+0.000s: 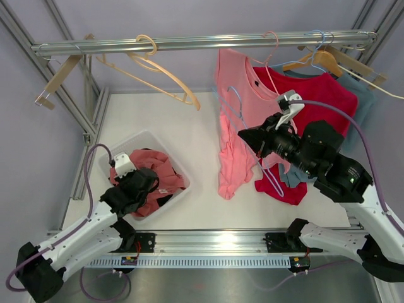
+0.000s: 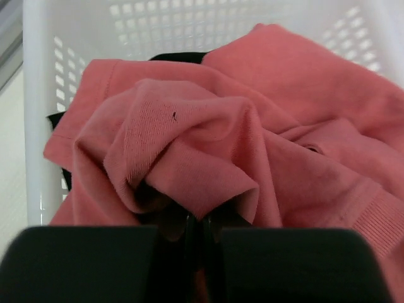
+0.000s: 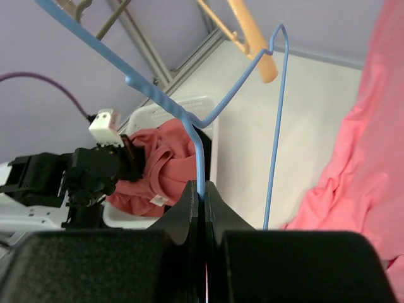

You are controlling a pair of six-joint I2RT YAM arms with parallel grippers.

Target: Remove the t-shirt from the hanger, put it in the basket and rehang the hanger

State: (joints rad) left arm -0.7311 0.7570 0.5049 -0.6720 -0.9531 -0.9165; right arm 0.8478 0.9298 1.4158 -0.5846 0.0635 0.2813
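Note:
A coral t-shirt (image 1: 161, 173) lies crumpled in the white basket (image 1: 142, 140) at the left. My left gripper (image 1: 146, 184) is down in the basket, shut on a fold of this t-shirt (image 2: 208, 158), with the cloth pinched between the jaws at the gripper's tip (image 2: 202, 222). My right gripper (image 1: 245, 136) is raised at the right, shut on the wire of a bare light-blue hanger (image 3: 189, 120); the pinch shows in the right wrist view (image 3: 202, 192). The hanger (image 1: 237, 104) hangs in front of a pink t-shirt (image 1: 233, 126).
The pink t-shirt, a red t-shirt (image 1: 322, 104) and a grey-blue garment (image 1: 366, 95) hang from the metal rail (image 1: 189, 43). Empty wooden and orange hangers (image 1: 161, 79) hang at the rail's left. Frame posts (image 1: 69, 95) stand at the left.

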